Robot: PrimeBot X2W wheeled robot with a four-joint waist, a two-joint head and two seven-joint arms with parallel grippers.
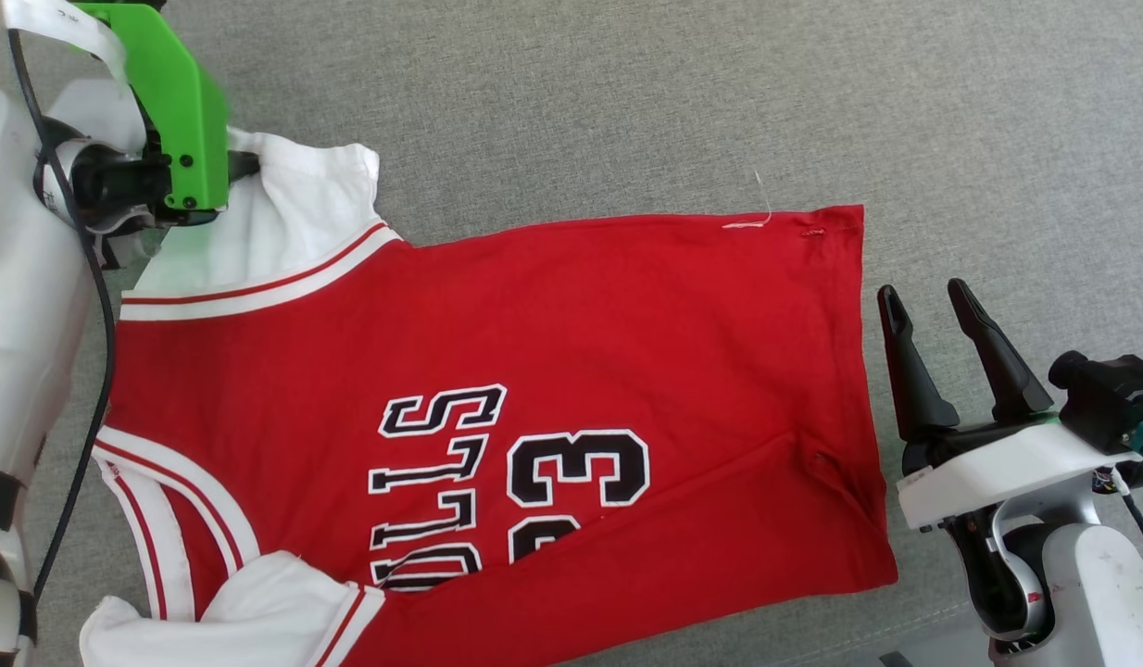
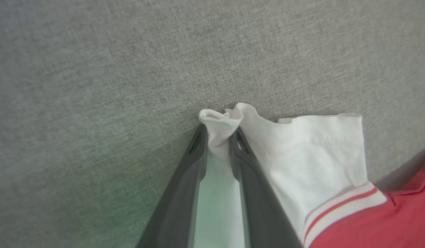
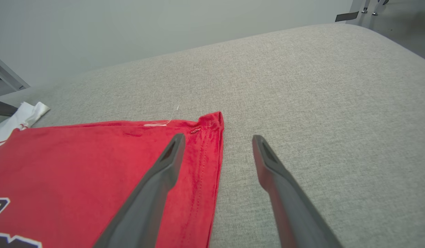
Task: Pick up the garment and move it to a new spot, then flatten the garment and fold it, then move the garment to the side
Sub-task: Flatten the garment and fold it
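The garment (image 1: 534, 371), a red jersey with white sleeves and black lettering, lies spread on the grey fabric surface, its hem toward the right. My left gripper (image 1: 243, 169) sits at the far white sleeve (image 1: 294, 213) under its green mount. In the left wrist view the left gripper (image 2: 217, 132) is shut on a bunched tip of that sleeve (image 2: 319, 155). My right gripper (image 1: 923, 296) stands open just beyond the hem. In the right wrist view the right gripper (image 3: 216, 137) straddles the hem corner of the garment (image 3: 95, 165) without touching it.
The grey cushioned surface (image 1: 627, 111) stretches away beyond the jersey and rounds off at its far edge (image 3: 371, 31). Metal legs (image 3: 364, 7) stand past that edge. A black cable (image 1: 99, 306) hangs along my left arm.
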